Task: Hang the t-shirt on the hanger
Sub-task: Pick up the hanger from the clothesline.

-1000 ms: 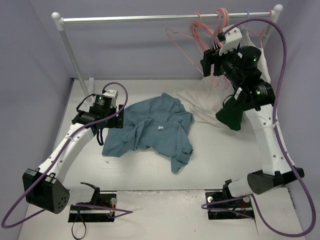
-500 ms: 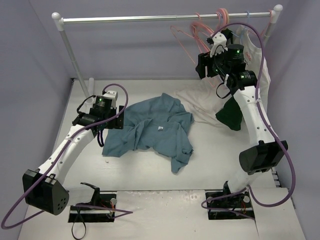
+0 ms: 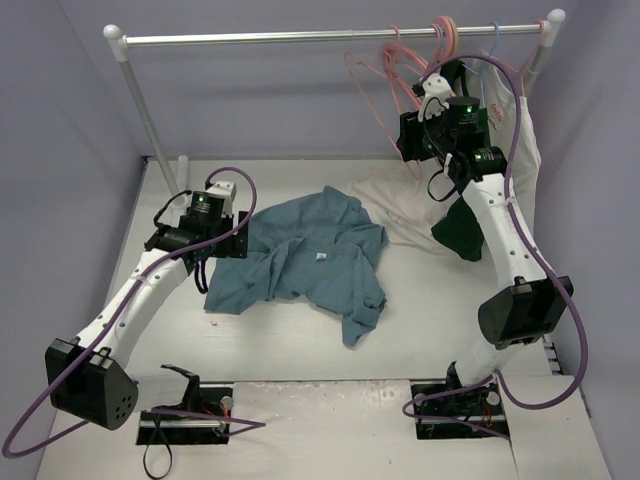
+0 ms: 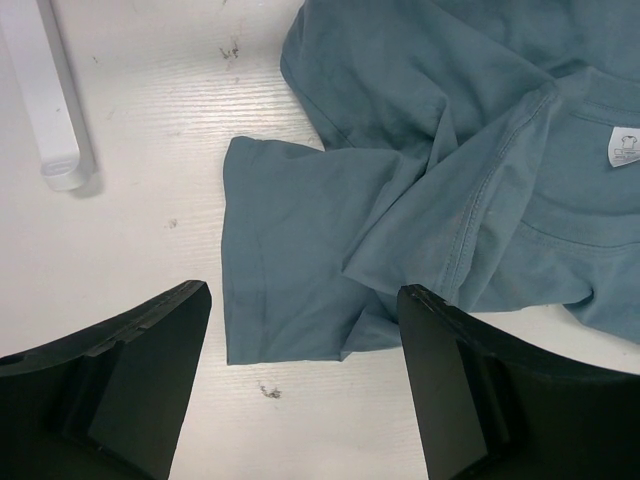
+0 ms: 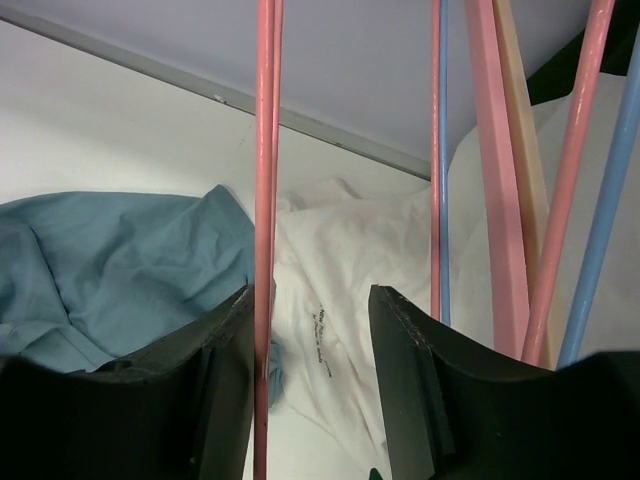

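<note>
Pink and thin, the hanger [image 5: 264, 200] hung at the rail [image 3: 300, 38], one bar just inside the closing fingers of the right gripper [image 5: 310, 330], while the teal t-shirt [image 3: 310, 260] lay crumpled on the table [image 3: 420, 320] under the left gripper [image 4: 303, 300], spread wide.

No word or number here can be made out. The t-shirt [image 4: 420, 180], spread about the middle of the table [image 3: 280, 345], has a small white neck label [image 4: 625, 148] sewn inside its collar. The label bears a faint grey mark and perhaps a line of tiny characters, all too small to read. Toward the far right corner lies a white garment [image 5: 340, 270] with two short slanted lines of dark print [image 5: 321, 338] on it. The letters are blurred and cannot be told apart.
</note>
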